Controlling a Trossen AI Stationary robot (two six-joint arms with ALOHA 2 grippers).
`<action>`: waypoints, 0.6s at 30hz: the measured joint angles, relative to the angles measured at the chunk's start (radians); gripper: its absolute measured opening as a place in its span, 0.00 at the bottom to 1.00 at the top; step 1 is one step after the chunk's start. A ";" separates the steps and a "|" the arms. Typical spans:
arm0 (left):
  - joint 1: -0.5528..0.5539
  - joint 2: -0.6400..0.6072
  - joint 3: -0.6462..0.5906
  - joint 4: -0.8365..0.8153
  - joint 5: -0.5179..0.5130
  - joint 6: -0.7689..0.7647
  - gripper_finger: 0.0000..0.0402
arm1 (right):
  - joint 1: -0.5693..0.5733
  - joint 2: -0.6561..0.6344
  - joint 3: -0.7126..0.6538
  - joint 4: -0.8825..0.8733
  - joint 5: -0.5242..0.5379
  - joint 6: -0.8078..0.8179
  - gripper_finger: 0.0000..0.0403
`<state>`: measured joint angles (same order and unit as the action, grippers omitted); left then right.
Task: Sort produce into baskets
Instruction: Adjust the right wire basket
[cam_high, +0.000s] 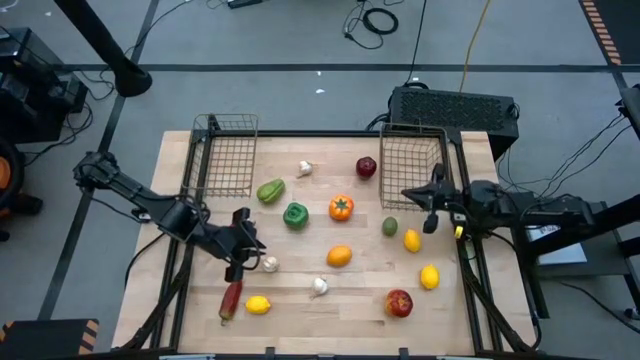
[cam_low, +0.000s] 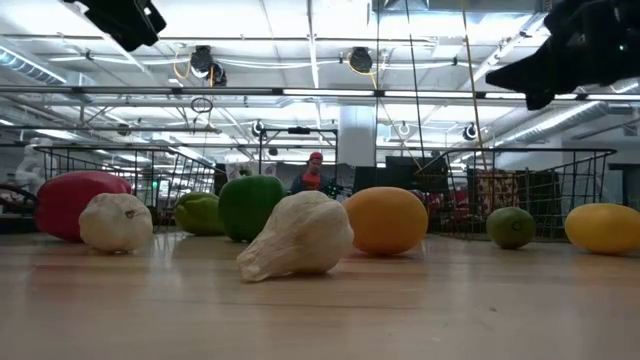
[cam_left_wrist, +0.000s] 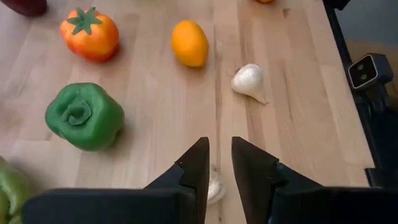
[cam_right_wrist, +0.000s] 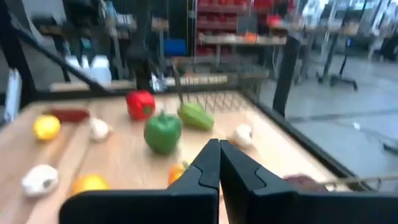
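Observation:
Produce lies spread over the wooden table (cam_high: 300, 320). It includes a green pepper (cam_high: 295, 215), an orange (cam_high: 340, 256), a red apple (cam_high: 367, 167), lemons (cam_high: 412, 240) and garlic. Two wire baskets stand at the far edge, the left basket (cam_high: 228, 155) and the right basket (cam_high: 412, 160). My left gripper (cam_high: 245, 245) hangs above the table beside a garlic bulb (cam_high: 269, 263). Its fingers are a narrow gap apart and empty in the left wrist view (cam_left_wrist: 220, 163), with the bulb (cam_left_wrist: 215, 186) partly hidden below them. My right gripper (cam_high: 425, 200) is shut and empty (cam_right_wrist: 219, 155), in front of the right basket.
More produce lies near the front edge: a red chili (cam_high: 231, 298), a lemon (cam_high: 258, 305), a second garlic bulb (cam_high: 319, 287) and a red apple (cam_high: 399, 302). A lime (cam_high: 390, 227) lies near my right gripper. A dark box (cam_high: 450, 108) stands beyond the table's far right.

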<state>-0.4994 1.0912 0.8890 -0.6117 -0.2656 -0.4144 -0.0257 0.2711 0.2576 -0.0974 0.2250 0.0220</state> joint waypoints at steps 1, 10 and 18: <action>-0.003 0.000 0.000 0.001 -0.002 0.000 0.19 | 0.000 0.022 0.024 -0.041 0.017 0.018 0.00; -0.021 0.000 0.000 0.006 -0.073 -0.025 0.19 | 0.015 0.439 0.356 -0.477 0.101 0.216 0.00; -0.011 0.000 0.000 0.012 -0.157 -0.025 0.19 | 0.105 0.748 0.623 -0.720 0.068 0.201 0.08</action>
<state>-0.5102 1.0912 0.8890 -0.5992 -0.4225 -0.4396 0.0790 1.0193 0.8808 -0.8176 0.2933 0.2232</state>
